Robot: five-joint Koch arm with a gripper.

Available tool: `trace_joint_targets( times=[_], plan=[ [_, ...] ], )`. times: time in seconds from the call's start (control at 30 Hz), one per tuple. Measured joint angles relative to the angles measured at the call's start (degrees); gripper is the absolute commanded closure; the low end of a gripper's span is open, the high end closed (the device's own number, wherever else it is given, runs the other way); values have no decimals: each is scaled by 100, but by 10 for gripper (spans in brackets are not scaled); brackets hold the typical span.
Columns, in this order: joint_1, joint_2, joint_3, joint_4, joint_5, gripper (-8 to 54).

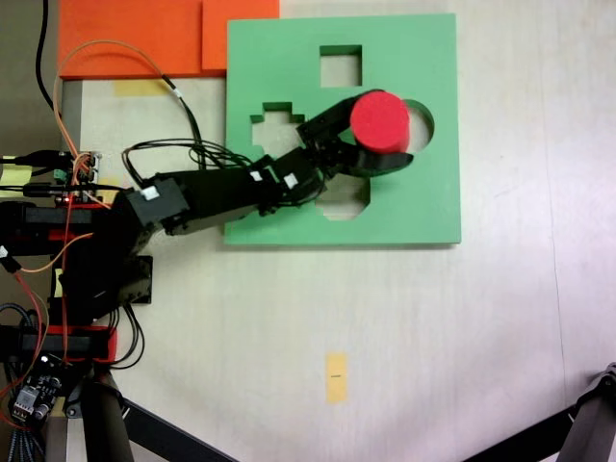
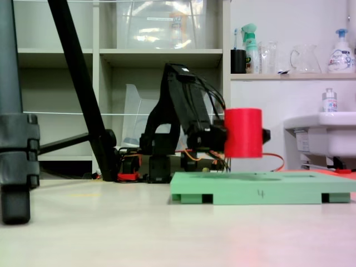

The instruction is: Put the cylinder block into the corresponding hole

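Note:
The red cylinder block [image 1: 379, 120] [image 2: 243, 132] hangs upright above the green foam board [image 1: 438, 197] [image 2: 250, 189], clear of its surface in the low side-on fixed view. My gripper [image 1: 380, 130] [image 2: 245, 134] is shut on it, its black jaws on either side. From above, the block covers the left part of the round hole [image 1: 422, 123], whose right edge still shows. The cross-shaped cut-out [image 1: 276, 125], the square cut-out [image 1: 341, 65] and the octagonal cut-out [image 1: 345, 200] lie around the arm.
An orange foam sheet [image 1: 144, 37] lies at the board's upper left. A yellow tape mark [image 1: 335, 375] sits on the table below. Tripod legs [image 1: 144, 428] [image 2: 83, 89] stand near the arm's base, with loose wires [image 1: 125, 58] beside it.

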Motion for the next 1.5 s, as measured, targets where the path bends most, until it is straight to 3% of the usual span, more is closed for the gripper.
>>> trace_joint_targets(
  times=[0.33,0.73,0.77,0.83,0.9,0.93,0.97,1.27,1.5],
  plan=[
    [-62,-1020,-1239,492,0,316],
    [-211,-1424,-1564,633,-9,312],
    [-211,-1424,-1564,633,-9,265],
    [-211,-1424,-1564,633,-9,62],
    [-193,-1415,-1415,536,-18,30],
    [-185,-1406,-1292,448,-44,-52],
    [-193,-1380,-1204,413,-132,-69],
    [-176,-826,-246,281,-264,-68],
    [-132,1661,1538,439,-888,-64]
  ],
)
